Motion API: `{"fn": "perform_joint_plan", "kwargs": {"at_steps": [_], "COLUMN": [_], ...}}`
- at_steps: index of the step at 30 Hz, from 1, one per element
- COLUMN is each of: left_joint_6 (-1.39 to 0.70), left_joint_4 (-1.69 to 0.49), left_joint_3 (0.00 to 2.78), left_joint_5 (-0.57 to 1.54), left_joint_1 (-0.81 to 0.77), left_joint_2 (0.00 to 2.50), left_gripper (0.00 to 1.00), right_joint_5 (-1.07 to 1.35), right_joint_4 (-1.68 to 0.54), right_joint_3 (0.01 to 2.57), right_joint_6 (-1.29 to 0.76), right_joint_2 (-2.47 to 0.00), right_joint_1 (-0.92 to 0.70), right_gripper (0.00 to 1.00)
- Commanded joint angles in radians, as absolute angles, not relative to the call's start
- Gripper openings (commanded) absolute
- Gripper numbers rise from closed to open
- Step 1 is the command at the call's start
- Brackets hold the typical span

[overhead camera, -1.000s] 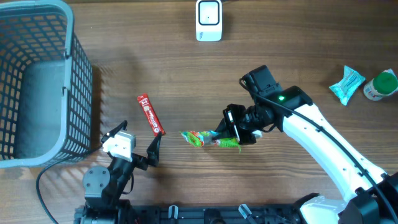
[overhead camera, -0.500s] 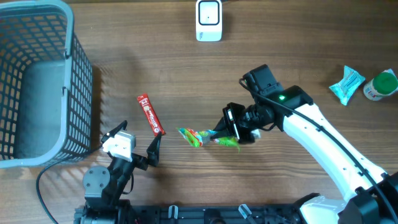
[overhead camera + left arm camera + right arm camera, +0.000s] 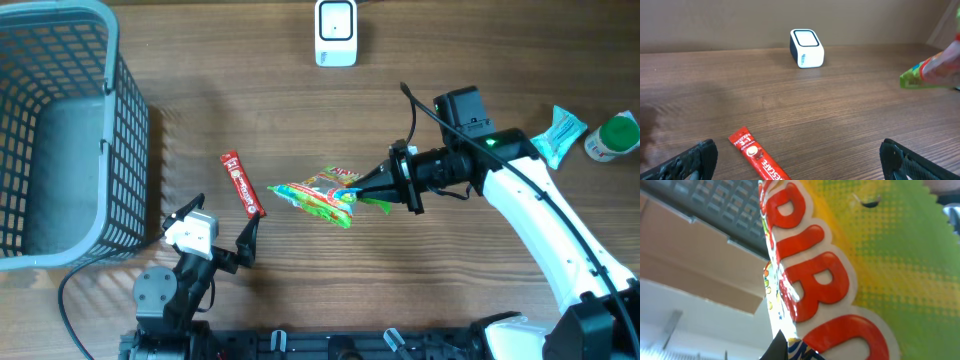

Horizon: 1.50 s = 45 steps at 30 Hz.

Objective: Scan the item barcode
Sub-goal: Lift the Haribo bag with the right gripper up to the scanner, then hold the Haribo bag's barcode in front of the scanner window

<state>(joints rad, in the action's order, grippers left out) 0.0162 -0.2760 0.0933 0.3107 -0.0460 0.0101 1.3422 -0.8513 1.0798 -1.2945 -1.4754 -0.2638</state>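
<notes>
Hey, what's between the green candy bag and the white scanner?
Nothing: the overhead view shows only bare wooden table between the candy bag, pinched in the right gripper, and the scanner.

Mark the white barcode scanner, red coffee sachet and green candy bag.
white box-shaped barcode scanner [image 3: 336,30]: overhead view, centre of its top face.
red coffee stick sachet [image 3: 242,184]: overhead view, middle of its length.
green plastic candy bag [image 3: 318,194]: overhead view, middle of the wrapper.

A mock shop checkout (really a wood-grain desk [image 3: 300,120]): white barcode scanner [image 3: 336,32], grey mesh shopping basket [image 3: 128,140], red coffee sachet [image 3: 242,184].
</notes>
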Motion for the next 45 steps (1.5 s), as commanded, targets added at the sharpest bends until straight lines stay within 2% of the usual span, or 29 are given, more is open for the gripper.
{"fn": "perform_joint_plan", "kwargs": {"at_steps": [1, 6, 13, 18, 21, 27, 31, 36, 42, 45], "left_joint_6": [0.007, 0.007, 0.007, 0.007, 0.007, 0.007, 0.007, 0.007, 0.007, 0.007], "left_joint_4": [-0.273, -0.273, -0.273, -0.273, -0.273, -0.273, -0.273, -0.273, -0.273, -0.273], "left_joint_3": [0.088, 0.088, 0.088, 0.088, 0.088, 0.088, 0.088, 0.088, 0.088, 0.088], "left_joint_5": [0.302, 0.302, 0.302, 0.302, 0.302, 0.302, 0.302, 0.302, 0.302, 0.302], "left_joint_1": [-0.049, -0.049, -0.049, -0.049, -0.049, -0.049, -0.049, -0.049, -0.049, -0.049], "left_joint_2": [0.007, 0.007, 0.007, 0.007, 0.007, 0.007, 0.007, 0.007, 0.007, 0.007], "left_gripper": [1.0, 1.0, 1.0, 1.0, 1.0, 1.0, 1.0, 1.0, 1.0, 1.0], "right_joint_5": [1.525, 1.625, 1.605, 1.314, 1.045, 0.691, 0.537, 0.387, 0.358, 0.214], "right_joint_4": [-0.846, -0.733, -0.543, -0.199, -0.096, 0.088, 0.324, 0.667, 0.735, 0.537], "right_joint_3": [1.087, 1.087, 1.087, 1.087, 1.087, 1.087, 1.087, 1.123, 1.408, 1.546], "right_joint_6": [-1.232, -1.24, -1.309, -1.198, -1.258, -1.338, -1.338, -1.335, -1.203, -1.122], "right_joint_2": [-1.483, -1.483, -1.483, -1.483, -1.483, -1.501, -1.6, -1.873, -2.17, -2.228], "right_joint_1": [-0.248, -0.17, -0.075, -0.089, -0.094, -0.101, -0.121, -0.165, -0.229, -0.278], "right_gripper": [0.04, 0.04, 0.04, 0.04, 0.04, 0.04, 0.04, 0.05, 0.05, 0.05]}}
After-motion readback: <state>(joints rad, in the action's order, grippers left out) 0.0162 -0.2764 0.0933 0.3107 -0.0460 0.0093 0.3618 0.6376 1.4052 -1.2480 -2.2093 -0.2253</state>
